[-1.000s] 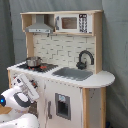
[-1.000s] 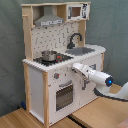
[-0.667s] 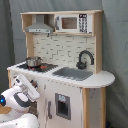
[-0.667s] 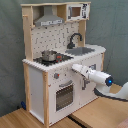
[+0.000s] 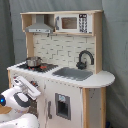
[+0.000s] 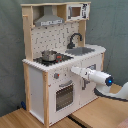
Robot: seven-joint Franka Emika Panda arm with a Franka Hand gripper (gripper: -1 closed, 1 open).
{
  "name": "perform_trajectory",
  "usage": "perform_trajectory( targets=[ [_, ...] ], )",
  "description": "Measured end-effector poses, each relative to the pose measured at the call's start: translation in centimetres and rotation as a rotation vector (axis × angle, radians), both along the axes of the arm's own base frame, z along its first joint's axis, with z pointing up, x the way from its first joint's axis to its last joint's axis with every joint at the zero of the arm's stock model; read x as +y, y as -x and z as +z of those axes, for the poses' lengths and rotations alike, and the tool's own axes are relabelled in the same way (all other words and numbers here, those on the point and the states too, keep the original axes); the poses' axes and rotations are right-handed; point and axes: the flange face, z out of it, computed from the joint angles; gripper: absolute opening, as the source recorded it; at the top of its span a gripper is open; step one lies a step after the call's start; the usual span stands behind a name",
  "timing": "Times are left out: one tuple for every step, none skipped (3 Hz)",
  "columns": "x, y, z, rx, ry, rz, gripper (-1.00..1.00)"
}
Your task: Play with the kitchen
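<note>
Kitchen (image 5: 75, 75) seen standing upright on wooden floor (image 6: 20, 120) in both exterior views, against grey backdrop. Small metal pot (image 6: 48, 55) placed on hob; black faucet (image 5: 85, 57) set behind grey sink (image 5: 74, 73). Microwave (image 5: 72, 22) and hood (image 6: 49, 20) mounted on top. White arm (image 6: 97, 76) extended toward kitchen front, gripper (image 6: 75, 70) held near knobs above oven door (image 6: 63, 95); gripper state cannot be told.
</note>
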Motion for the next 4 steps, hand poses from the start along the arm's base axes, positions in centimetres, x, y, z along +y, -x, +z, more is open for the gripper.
perform_trajectory(
  targets=[
    [-0.01, 0.0, 0.0, 0.0, 0.114, -0.003, -1.0],
    [-0.03, 0.01, -0.01, 0.0, 0.224, -0.004, -1.0],
    [-0.04, 0.01, 0.0, 0.0, 0.33, -0.006, -1.0],
    [-0.06, 0.02, 0.01, 0.001, 0.437, -0.007, -1.0]
  ],
)
